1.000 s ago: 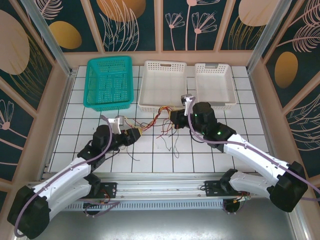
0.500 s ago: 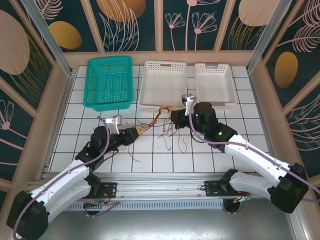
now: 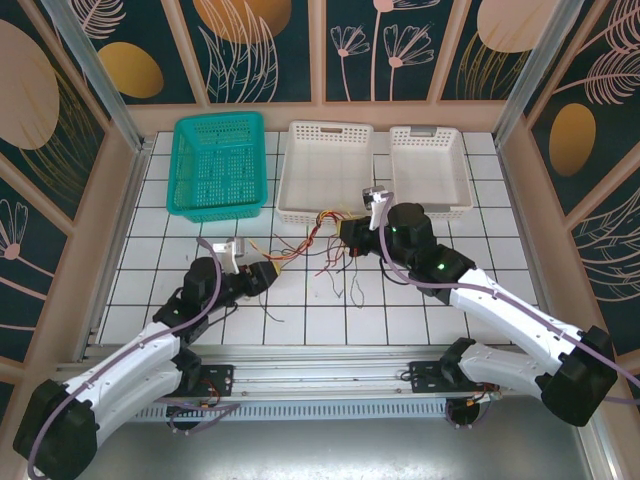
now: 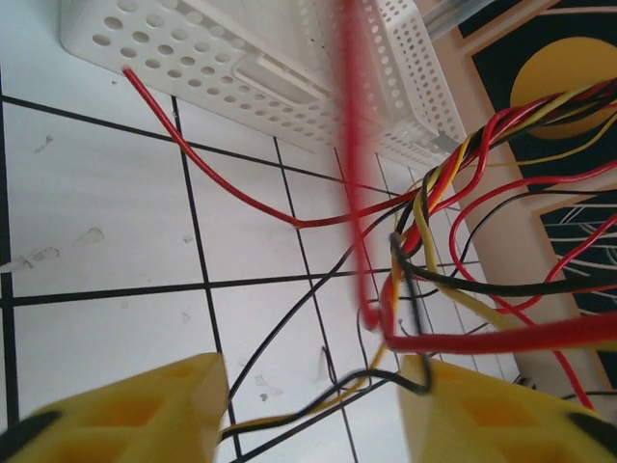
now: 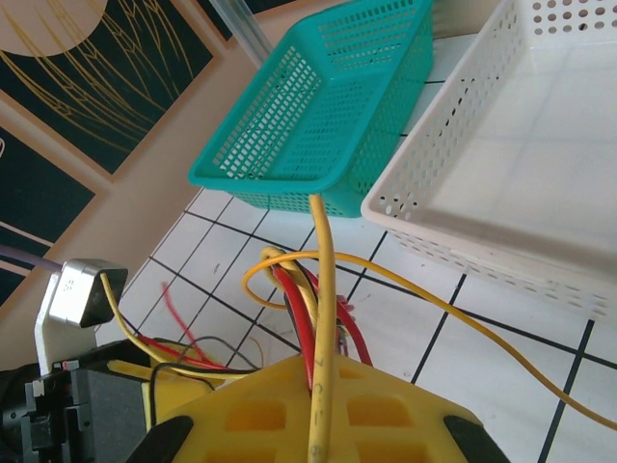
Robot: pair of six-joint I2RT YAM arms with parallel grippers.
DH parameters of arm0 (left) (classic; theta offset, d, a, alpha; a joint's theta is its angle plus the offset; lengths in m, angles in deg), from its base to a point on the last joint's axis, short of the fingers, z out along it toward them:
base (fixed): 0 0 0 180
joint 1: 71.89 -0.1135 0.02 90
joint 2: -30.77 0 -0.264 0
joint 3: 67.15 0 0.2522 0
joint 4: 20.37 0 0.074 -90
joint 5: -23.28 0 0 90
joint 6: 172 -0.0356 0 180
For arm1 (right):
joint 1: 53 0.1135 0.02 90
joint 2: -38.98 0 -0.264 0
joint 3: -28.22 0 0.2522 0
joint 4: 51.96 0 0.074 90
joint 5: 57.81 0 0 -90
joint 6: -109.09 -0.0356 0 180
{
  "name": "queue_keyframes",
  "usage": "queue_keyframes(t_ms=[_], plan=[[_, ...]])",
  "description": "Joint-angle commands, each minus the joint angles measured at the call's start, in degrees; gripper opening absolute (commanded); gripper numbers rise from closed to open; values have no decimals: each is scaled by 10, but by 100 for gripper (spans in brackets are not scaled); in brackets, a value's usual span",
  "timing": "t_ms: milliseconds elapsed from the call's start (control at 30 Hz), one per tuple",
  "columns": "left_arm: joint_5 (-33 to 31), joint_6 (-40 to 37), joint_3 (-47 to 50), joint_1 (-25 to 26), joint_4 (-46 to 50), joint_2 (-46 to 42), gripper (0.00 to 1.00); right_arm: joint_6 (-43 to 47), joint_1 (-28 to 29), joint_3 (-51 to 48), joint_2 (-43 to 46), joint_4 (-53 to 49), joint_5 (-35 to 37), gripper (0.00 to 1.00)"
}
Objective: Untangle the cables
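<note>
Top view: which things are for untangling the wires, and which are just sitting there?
For the job:
- cables
- left gripper, open with wires between its fingers
- right gripper, shut on the cables

Just lying about:
- teal basket
- middle white tray
- right white tray

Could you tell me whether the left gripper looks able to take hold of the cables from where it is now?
Probably yes: the left gripper is open, thin black and yellow strands of the cables run between its fingers, and nothing blocks them. The right gripper is shut on the same bundle.
</note>
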Motion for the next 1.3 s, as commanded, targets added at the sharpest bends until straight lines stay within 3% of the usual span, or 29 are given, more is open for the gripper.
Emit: queue_keyframes(t_ms=[0,467,633,833,1000,1267], plan=[[14,13,16,1,-43,-24,58,-15,5,32,10,7,-4,0],[-11,16,22,1,-46,-29,48,-22,22,36,6,16,-34,0],[-17,13,15,1,-51,-21,38,-21,28,31,7,17,-38,0],[-17,15,23,1,-53,-27,24,-23,29,27,7,20,-44,0],[-24,13,26,1,-44,-43,0,-22,29,22,7,22,-41,0],[-43,4,24,1,-2,-95,0,-19,26,1,16,10,-4,0]])
